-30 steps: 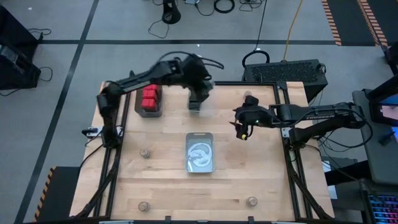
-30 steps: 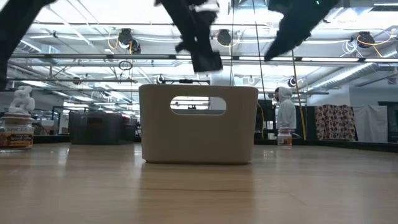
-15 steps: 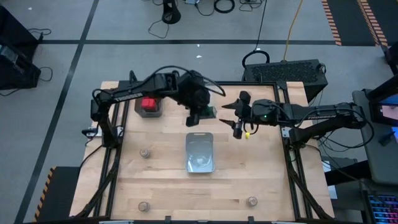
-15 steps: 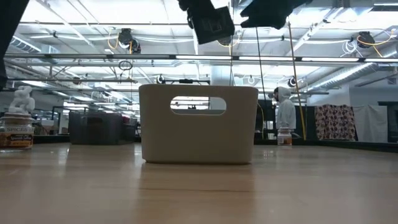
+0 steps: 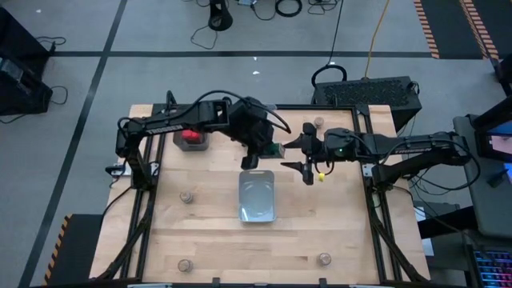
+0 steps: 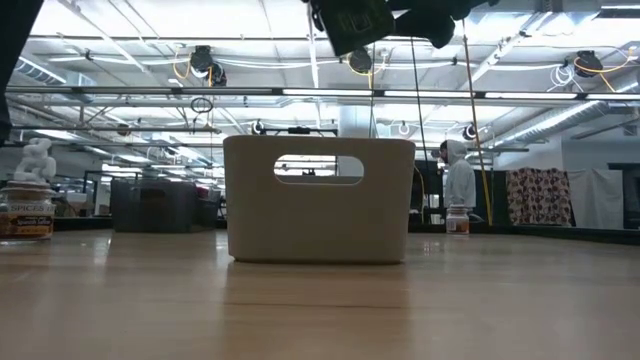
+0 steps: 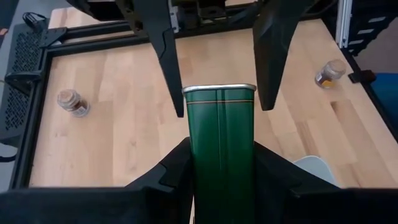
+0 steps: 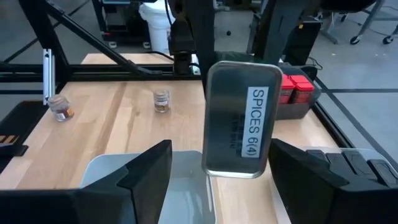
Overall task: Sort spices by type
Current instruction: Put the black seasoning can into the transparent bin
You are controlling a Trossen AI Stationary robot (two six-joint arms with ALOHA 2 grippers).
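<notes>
I see the wooden surface [image 5: 216, 232] with both arms meeting above its middle, toward the far edge. A pale bin [image 5: 257, 195] stands open near the centre of the surface; in the low view it shows as a cream box with a handle slot [image 6: 319, 200]. A dark tray [image 5: 191, 138] sits at the far left, holding red spice boxes [image 5: 190, 134], which also appear in the right wrist view [image 8: 293, 86] behind the tin. My left end effector [image 5: 254, 154] is above the far end of the bin, its fingers clamped on a green tin [image 7: 222, 143] with a silvery lid labelled "SPICES" [image 8: 242, 127], held tipped on its side. My right end effector [image 5: 300, 154] is just beside that tin with its fingers spread wide on either side, holding nothing. Small round jars stand scattered and well apart: one left of the bin [image 5: 186, 196], two near the front edge [image 5: 185, 265] [image 5: 324, 258], one at the far edge [image 5: 319, 122].
</notes>
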